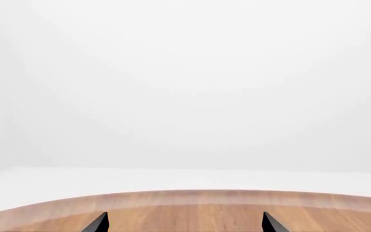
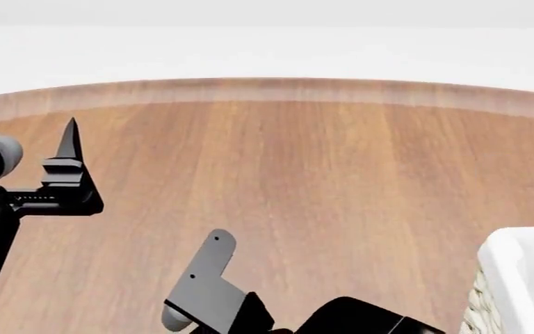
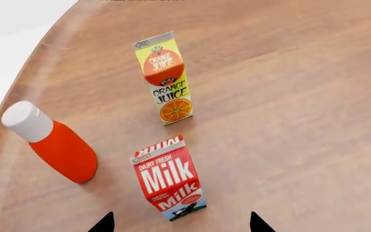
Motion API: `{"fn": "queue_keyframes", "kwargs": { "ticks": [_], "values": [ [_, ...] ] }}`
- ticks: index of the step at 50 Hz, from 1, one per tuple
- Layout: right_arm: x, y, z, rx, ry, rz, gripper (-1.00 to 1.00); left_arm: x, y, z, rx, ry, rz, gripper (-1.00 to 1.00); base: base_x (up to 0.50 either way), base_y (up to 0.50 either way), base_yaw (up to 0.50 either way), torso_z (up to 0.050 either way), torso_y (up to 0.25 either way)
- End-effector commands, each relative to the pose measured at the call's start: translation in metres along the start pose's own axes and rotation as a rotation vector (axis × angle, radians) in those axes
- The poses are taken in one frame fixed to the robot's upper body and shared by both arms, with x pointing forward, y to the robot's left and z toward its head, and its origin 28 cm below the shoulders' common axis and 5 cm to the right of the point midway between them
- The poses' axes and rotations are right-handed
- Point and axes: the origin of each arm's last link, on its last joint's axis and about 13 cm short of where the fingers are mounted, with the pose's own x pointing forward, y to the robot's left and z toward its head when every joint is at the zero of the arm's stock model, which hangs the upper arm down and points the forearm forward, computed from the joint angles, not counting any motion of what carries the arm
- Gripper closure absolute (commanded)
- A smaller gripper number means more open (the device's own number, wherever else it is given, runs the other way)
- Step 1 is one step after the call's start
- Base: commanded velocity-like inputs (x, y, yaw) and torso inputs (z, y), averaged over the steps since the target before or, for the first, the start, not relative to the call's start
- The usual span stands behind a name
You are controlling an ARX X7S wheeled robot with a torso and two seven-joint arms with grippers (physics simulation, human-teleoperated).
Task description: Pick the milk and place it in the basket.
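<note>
with the right gripper point(image 3: 180, 223) spread wide over the upright milk carton point(image 3: 168, 178), descend straight, avoiding the orange juice carton point(image 3: 164, 78) and red bottle point(image 3: 51, 143).

Open table on my left, three things crowded under my right gripper.

Beneath my right gripper point(image 3: 180, 223) the milk point(image 3: 168, 178) stands upright between my spread fingertips, with bare wood on either side of it. The orange juice carton point(image 3: 164, 78) stands just beyond it, a gap between them, and the red bottle point(image 3: 53, 143) leans close beside the milk, narrowing that flank. Ahead of my left gripper point(image 1: 184, 223) the table point(image 2: 295, 174) lies bare to its rim. The basket point(image 2: 519, 278) blocks the table's near right corner.
</note>
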Motion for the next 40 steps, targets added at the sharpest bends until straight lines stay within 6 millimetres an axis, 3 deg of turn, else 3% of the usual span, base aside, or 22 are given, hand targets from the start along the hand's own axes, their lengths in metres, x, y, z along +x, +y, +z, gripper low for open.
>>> {"fn": "queue_keyframes", "kwargs": {
  "ticks": [1,28,40],
  "values": [
    [0.015,-0.014,0.003,-0.021,-0.007,0.04,-1.0,0.0,-0.001,-0.001,0.0,0.002,-0.003,-1.0,0.0,0.0,0.0,0.0,0.0],
    [0.055,-0.041,-0.005,-0.006,-0.042,0.16,-1.0,-0.001,-0.001,-0.001,0.0,0.001,-0.011,-1.0,0.0,0.0,0.0,0.0,0.0],
    [0.067,-0.042,-0.008,-0.001,-0.046,0.223,-1.0,-0.001,-0.001,-0.003,-0.001,0.004,-0.013,-1.0,0.0,0.0,0.0,0.0,0.0]
  ]
}}
